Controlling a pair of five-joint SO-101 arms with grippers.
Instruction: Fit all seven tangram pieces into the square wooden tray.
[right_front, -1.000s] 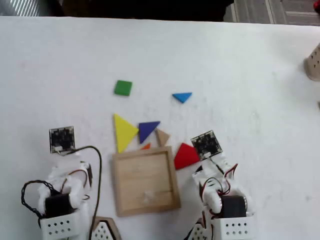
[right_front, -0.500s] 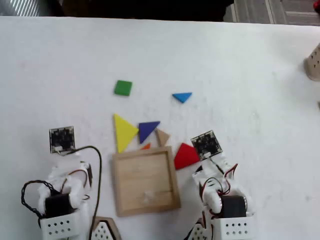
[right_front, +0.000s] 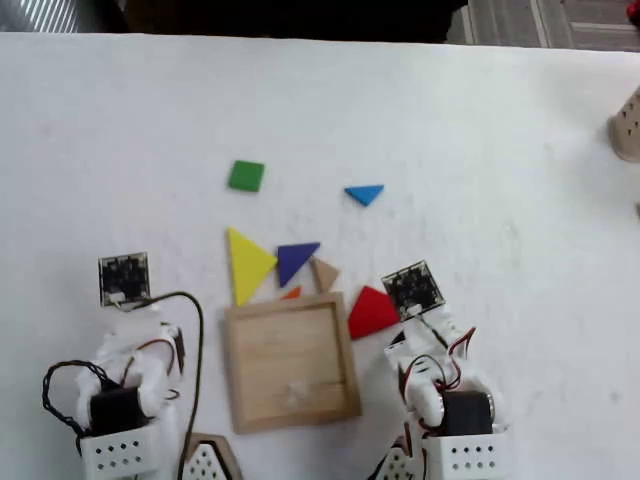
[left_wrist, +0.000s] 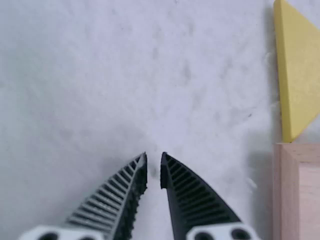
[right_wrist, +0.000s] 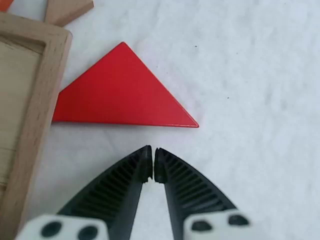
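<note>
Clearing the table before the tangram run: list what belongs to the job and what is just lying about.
Job: wooden tray; yellow triangle; dark blue triangle; red triangle; light blue triangle; green square; tan piece; orange piece.

Lying about: perforated tan object at far right; perforated object at the near edge.

No writing, label, number or sign is legible anywhere.

The tray (right_wrist: 40, 115) is pale wood, the square (right_front: 246, 176) green.
</note>
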